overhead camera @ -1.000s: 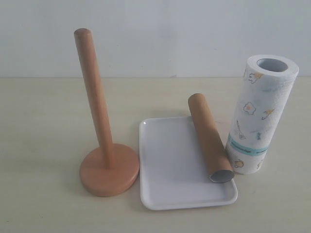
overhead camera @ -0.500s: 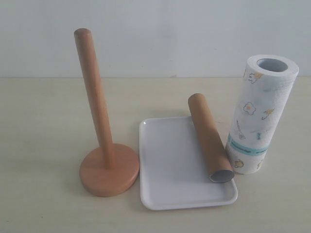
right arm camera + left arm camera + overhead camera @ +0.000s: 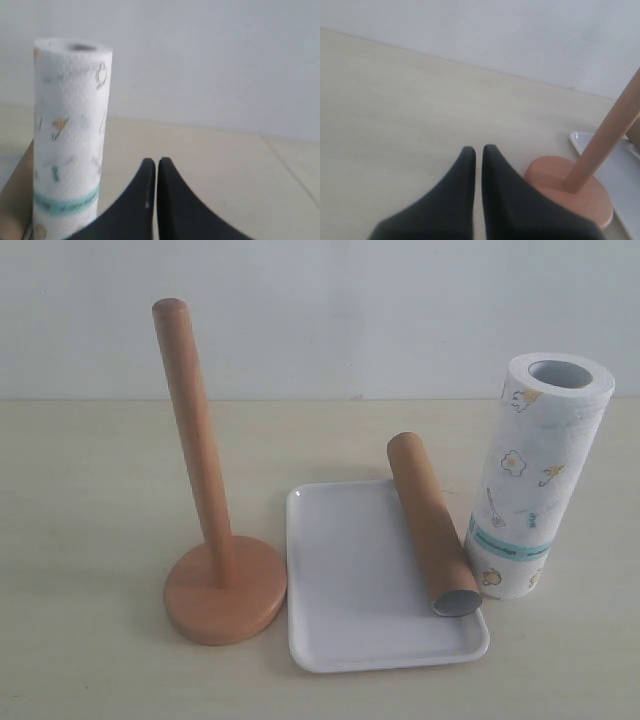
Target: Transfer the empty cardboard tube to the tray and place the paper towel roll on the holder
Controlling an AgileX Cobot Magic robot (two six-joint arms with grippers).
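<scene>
The empty cardboard tube [image 3: 430, 535] lies along the right side of the white tray [image 3: 350, 590], its open end toward the front. The paper towel roll [image 3: 530, 475] stands upright on the table just right of the tray. The wooden holder [image 3: 205, 530] stands left of the tray with a bare post. Neither gripper shows in the exterior view. My left gripper [image 3: 478, 150] is shut and empty, with the holder [image 3: 580, 187] beside it. My right gripper [image 3: 154, 162] is shut and empty, with the paper towel roll [image 3: 67, 135] standing beside it and the edge of the tube [image 3: 15, 200] behind that.
A pale wall [image 3: 320, 310] closes off the back of the beige table [image 3: 80, 490]. A corner of the tray [image 3: 580, 140] shows past the holder in the left wrist view.
</scene>
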